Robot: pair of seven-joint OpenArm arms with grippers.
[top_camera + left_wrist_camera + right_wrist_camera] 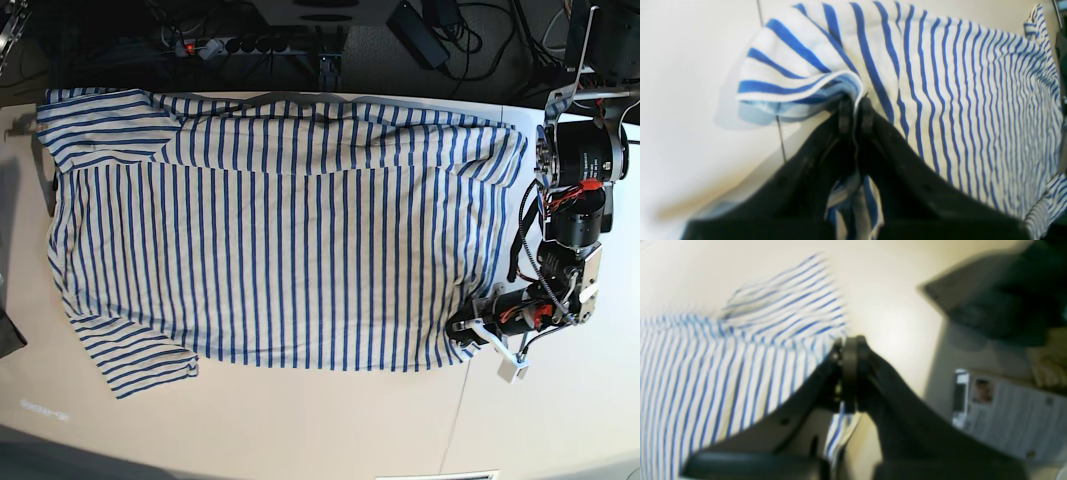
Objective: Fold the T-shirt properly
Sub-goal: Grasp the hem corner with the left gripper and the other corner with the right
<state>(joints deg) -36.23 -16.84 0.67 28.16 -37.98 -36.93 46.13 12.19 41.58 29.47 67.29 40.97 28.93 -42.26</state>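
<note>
The T-shirt (290,250), cream-white with thin blue stripes, lies spread flat across the white table (300,420), one sleeve at the near left. My left gripper (462,328) sits at the shirt's near right corner. In the left wrist view it (855,111) is shut on the hem, and the cloth (957,100) bunches up and curls over beside the fingertips. My right gripper (850,350) is shut on nothing, well above the table, with the striped shirt in the background below the fingers. I cannot find the right gripper in the base view.
A power strip (230,45) and cables lie beyond the table's far edge. The left arm's motors (580,160) stand at the right side. A printed sheet (1007,413) and a dark object (1000,306) appear beside the right gripper. A seam (780,133) runs across the tabletop.
</note>
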